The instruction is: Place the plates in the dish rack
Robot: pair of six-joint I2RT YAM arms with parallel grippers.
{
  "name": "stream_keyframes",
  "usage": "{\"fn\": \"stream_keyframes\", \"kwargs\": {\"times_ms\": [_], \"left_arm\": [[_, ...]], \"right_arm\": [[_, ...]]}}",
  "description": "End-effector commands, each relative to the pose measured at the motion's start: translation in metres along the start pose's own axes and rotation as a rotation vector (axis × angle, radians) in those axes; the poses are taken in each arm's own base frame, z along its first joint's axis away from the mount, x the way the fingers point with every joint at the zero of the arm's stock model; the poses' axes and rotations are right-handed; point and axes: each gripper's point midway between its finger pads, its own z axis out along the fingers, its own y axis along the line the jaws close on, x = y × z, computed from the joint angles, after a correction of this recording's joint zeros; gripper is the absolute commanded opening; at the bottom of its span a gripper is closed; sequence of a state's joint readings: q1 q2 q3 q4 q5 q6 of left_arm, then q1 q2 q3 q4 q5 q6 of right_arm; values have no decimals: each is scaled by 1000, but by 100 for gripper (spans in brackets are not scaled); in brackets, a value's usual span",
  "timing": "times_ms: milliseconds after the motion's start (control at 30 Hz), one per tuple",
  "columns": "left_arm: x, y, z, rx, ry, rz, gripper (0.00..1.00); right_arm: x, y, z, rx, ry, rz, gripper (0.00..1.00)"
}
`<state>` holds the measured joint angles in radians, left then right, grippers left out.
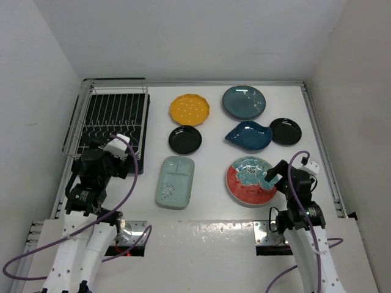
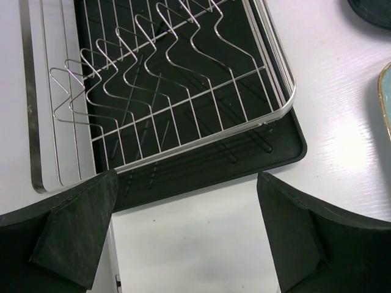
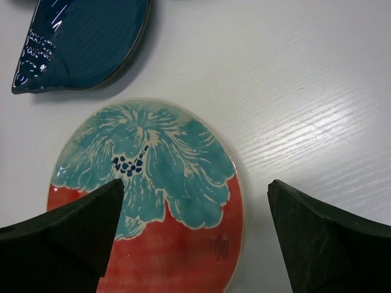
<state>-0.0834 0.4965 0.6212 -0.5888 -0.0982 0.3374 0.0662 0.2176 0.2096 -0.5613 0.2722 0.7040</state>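
The silver wire dish rack (image 1: 116, 116) on its black tray stands empty at the far left. My left gripper (image 1: 119, 160) hovers open and empty by its near right corner (image 2: 287, 91). The plates lie flat on the table: yellow scalloped (image 1: 189, 109), grey-teal round (image 1: 244, 102), two small black (image 1: 185, 140) (image 1: 285, 131), dark blue leaf-shaped (image 1: 248, 135), pale mint tray (image 1: 175, 182), and red with teal flowers (image 1: 248, 180). My right gripper (image 1: 274, 177) is open and empty above the red plate's right edge (image 3: 159, 201), jaws astride the rim. The blue leaf plate (image 3: 85, 43) lies beyond.
White walls close in the table on the left, right and back. A metal rail (image 1: 321, 146) runs along the right side. Bare table (image 2: 189, 244) lies between the rack's front and the arm bases. The mint tray's edge (image 2: 386, 97) shows right of the rack.
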Motion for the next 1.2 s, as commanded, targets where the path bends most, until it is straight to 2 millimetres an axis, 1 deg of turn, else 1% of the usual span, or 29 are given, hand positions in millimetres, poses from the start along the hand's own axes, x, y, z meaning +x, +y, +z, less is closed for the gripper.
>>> {"fn": "stream_keyframes", "kwargs": {"times_ms": [0,100,133,167,200,233,267,300,333,367,400,433,467,500,533,567,600,633,667,700,767,800,833,900,1000,1033,1100,1133,1167], "left_arm": [[-17,10,-3,-45,-63,-39,100],[-30,13,-6,-31,-92,12,100],[-43,8,-9,21,-140,58,100],[-46,2,-8,68,-147,114,100],[-43,-6,-9,139,-129,237,100],[-54,-24,-14,258,-185,298,100],[-74,-28,-24,310,-244,355,98],[-81,-35,-28,363,-267,393,93],[-95,-39,-29,405,-287,418,80],[-102,-39,-26,412,-278,406,70],[-108,-36,-22,407,-258,391,60],[-117,-29,-12,384,-189,343,43],[-122,-24,-8,373,-152,321,37],[-125,-21,-4,372,-114,305,32],[-118,-28,-7,428,-39,295,30],[-134,-32,-4,471,-17,289,29],[-136,-38,-6,515,12,278,29],[-127,-49,-12,583,76,254,32],[-131,-63,-16,657,73,242,40],[-131,-67,-17,684,83,225,44],[-128,-79,-18,721,69,218,52],[-118,-83,-16,728,83,217,59],[-119,-81,-21,716,56,218,63],[-116,-76,-18,677,45,235,71],[-109,-72,-17,652,65,250,76],[-104,-74,-16,658,77,250,76],[-105,-72,-13,641,62,261,77],[-102,-74,-12,645,71,261,78],[-105,-73,-11,639,58,261,78]], "right_arm": [[0,6,-1,-26,10,7,100],[-11,41,-3,-205,-9,-16,100],[-17,58,-3,-285,-20,-33,100],[-10,86,-16,-452,38,-69,100],[-20,102,-20,-526,17,-78,100],[1,108,-16,-553,156,-90,100],[-20,131,-30,-636,151,-119,100],[-7,134,-24,-623,264,-140,100],[12,140,-23,-630,388,-178,100],[-15,156,-32,-648,355,-295,100],[-3,157,-23,-586,392,-373,100],[2,173,-27,-604,401,-477,100],[-1,172,-20,-538,394,-531,96],[0,179,-21,-540,395,-552,88],[9,198,-33,-598,414,-566,50],[21,205,-27,-591,464,-522,32],[41,214,-39,-646,519,-527,23],[45,226,-40,-678,515,-493,23],[61,226,-33,-652,562,-473,38],[68,240,-35,-691,544,-461,49],[96,244,-33,-670,613,-449,62],[92,254,-32,-669,603,-438,66],[93,250,-23,-611,596,-435,68],[83,248,-16,-553,580,-413,81],[54,220,5,-405,512,-359,100],[44,183,18,-246,505,-358,100],[5,142,34,-99,442,-259,100],[13,114,31,-26,484,-253,100],[-1,94,35,16,461,-203,100]]}}
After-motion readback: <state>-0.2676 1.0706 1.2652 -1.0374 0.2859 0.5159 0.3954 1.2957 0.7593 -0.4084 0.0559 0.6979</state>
